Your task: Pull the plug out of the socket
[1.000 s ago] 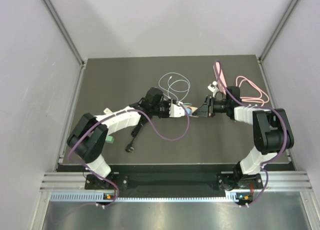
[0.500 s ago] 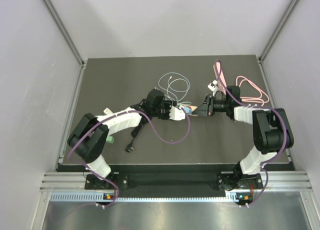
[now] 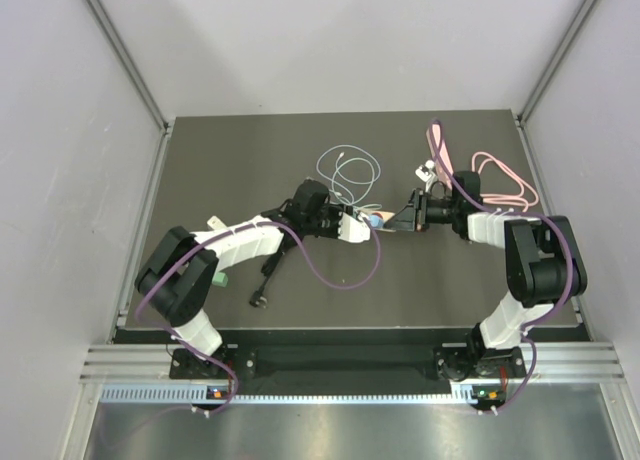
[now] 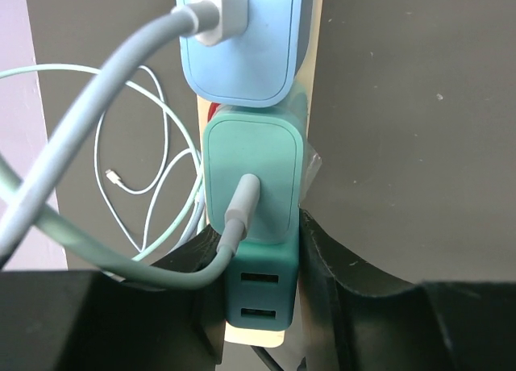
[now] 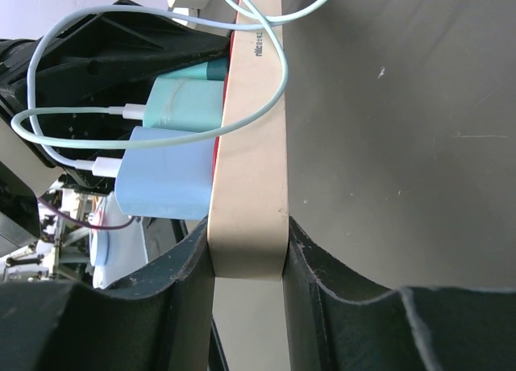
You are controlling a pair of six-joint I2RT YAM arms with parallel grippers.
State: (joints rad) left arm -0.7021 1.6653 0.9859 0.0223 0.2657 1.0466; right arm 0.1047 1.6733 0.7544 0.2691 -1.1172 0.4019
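Two plugs sit side by side in the power strip (image 5: 250,185): green plug (image 4: 266,145) and blue plug (image 4: 258,56). Left jaws pinch the green plug, right jaws pinch the strip's end; the sockets are hidden.

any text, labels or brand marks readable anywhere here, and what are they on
No text can be quoted in full.
Line of small dark print on the narrow side of the beige power strip, right wrist view: too small and blurred to read.
Green charger: no lettering on the face that shows.
Blue charger: no lettering on the face that shows.
Top view: nothing legible.
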